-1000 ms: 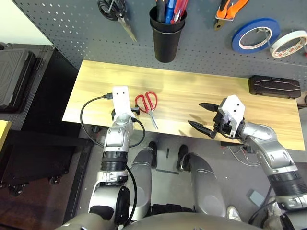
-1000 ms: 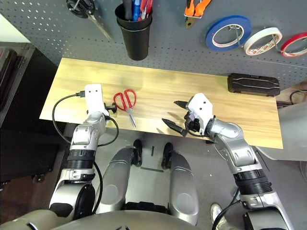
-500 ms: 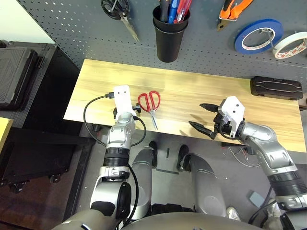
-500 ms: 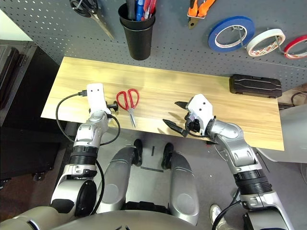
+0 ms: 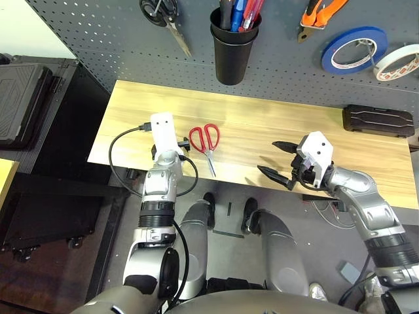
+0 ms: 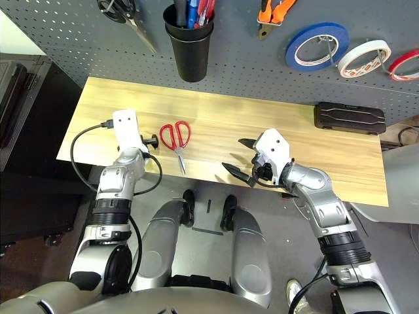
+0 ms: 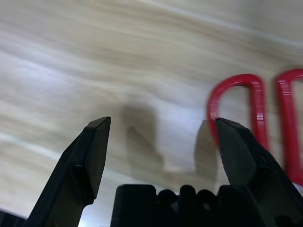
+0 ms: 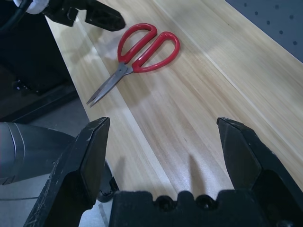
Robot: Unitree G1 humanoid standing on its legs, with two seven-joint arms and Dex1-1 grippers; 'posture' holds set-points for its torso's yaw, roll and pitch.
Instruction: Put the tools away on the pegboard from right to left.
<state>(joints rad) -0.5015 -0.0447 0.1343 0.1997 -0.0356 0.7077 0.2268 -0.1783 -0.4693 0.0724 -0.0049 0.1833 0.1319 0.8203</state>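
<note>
Grippers sit nearest, at the front edge of the wooden table (image 5: 262, 127): the left gripper (image 7: 163, 142) with its two black fingers spread wide and holding nothing, its right fingertip just beside the red handle loops of the red-handled scissors (image 5: 205, 142); the right gripper (image 5: 278, 160) likewise wide open and empty, hanging over the table's near edge, well apart from the scissors. The scissors lie flat on the wood between the two arms, closer to the left one, handles toward the wall and closed blades pointing to the front edge. Farther back on the right, a black case (image 5: 378, 120) rests against the wall. Behind the table rises the pegboard (image 5: 98, 33), where black-handled scissors (image 5: 163, 16) hang at the left, then a black cup (image 5: 232, 51) with pens and tools standing in it, orange-and-black-handled pliers (image 5: 317, 13), a blue tape roll (image 5: 350, 49) and a white tape roll (image 5: 397, 61), with a red tape roll (image 6: 404, 64) farthest right.
</note>
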